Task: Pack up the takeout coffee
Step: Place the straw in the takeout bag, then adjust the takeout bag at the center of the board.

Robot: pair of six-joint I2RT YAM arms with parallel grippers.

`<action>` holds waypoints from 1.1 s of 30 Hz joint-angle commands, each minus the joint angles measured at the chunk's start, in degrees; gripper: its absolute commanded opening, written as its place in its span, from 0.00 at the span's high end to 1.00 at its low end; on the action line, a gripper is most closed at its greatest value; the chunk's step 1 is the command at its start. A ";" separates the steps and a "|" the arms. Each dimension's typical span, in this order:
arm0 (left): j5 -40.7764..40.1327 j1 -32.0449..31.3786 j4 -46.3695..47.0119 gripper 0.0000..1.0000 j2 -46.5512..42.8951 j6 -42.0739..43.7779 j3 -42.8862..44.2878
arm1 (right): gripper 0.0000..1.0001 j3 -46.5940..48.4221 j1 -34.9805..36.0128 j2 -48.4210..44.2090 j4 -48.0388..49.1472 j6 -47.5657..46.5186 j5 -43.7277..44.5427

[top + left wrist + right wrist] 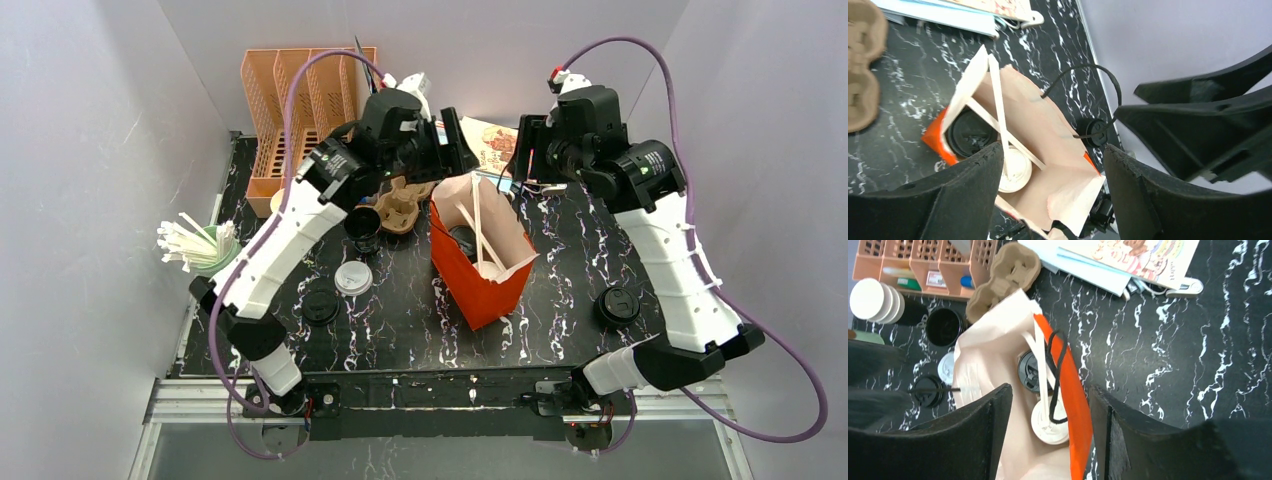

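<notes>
Orange paper bag (pixel 492 282), kraft-lined, creased, thin black cord handles, standing on glossy black marbled table (pixel 570 275). Takeout coffee (pixel 1018 176) down inside bag: only round white plastic lid showing, beside black-lidded cup (pixel 970 134). Left gripper (pixel 1053 150) overhead, jaws apart, empty. Right gripper (pixel 1050 389) likewise spread, gripping nothing.

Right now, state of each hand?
Left hand: open, empty, above the paper bag.
Right hand: open, empty, above the same bag.

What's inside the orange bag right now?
Inside the orange bag a black lid and a white lid show from above, white straws crossing over them. The cups beneath are hidden by the lids and bag walls.
</notes>
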 commanded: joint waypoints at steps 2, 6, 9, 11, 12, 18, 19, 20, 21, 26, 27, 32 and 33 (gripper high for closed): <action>-10.87 0.17 -13.16 0.34 -5.70 -2.73 5.15 | 0.36 -2.62 -0.10 -1.40 -1.81 2.19 -4.78; -10.44 0.15 -18.67 0.39 -8.01 -7.60 3.48 | 0.44 -4.49 -0.13 -1.42 0.57 3.02 -3.39; -7.15 0.18 -18.85 0.41 -9.95 -12.04 -1.28 | 0.50 -4.40 -0.11 -0.72 1.94 2.80 -2.98; -5.30 0.16 -18.53 0.41 -11.05 -14.76 -3.60 | 0.58 -3.87 -0.09 -0.07 1.97 2.78 -3.31; -4.78 0.14 -18.64 0.42 -11.34 -15.30 -4.42 | 0.62 -3.75 -0.09 0.19 2.00 2.79 -3.56; -3.34 0.14 -18.42 0.59 -13.11 -19.54 -9.04 | 0.80 -3.89 -0.14 0.26 2.06 2.97 -4.50; -3.18 0.17 -17.89 0.63 -13.32 -20.01 -9.97 | 0.83 -4.00 -0.10 0.14 2.10 2.93 -4.48; -3.12 0.14 -17.29 0.70 -13.50 -20.33 -11.07 | 0.89 -4.14 -0.12 -0.01 2.17 2.85 -4.39; -3.24 0.13 -16.50 0.79 -13.66 -20.59 -11.80 | 0.93 -4.20 -0.10 -0.12 2.25 2.76 -4.25; -4.28 0.17 -12.07 1.00 -12.03 -20.30 -10.32 | 0.99 -3.60 -0.15 -0.66 2.37 2.36 -0.18; -4.21 0.15 -11.42 1.00 -11.06 -20.12 -9.13 | 0.99 -3.43 -0.10 -0.76 2.37 2.44 1.43; -2.91 0.17 -8.03 1.00 -4.44 -18.44 -1.75 | 0.99 -1.15 -0.18 -0.04 1.28 2.16 8.95; -2.85 0.14 -7.21 1.00 -3.16 -18.08 -0.41 | 0.99 -0.75 -0.36 0.13 1.23 2.04 10.19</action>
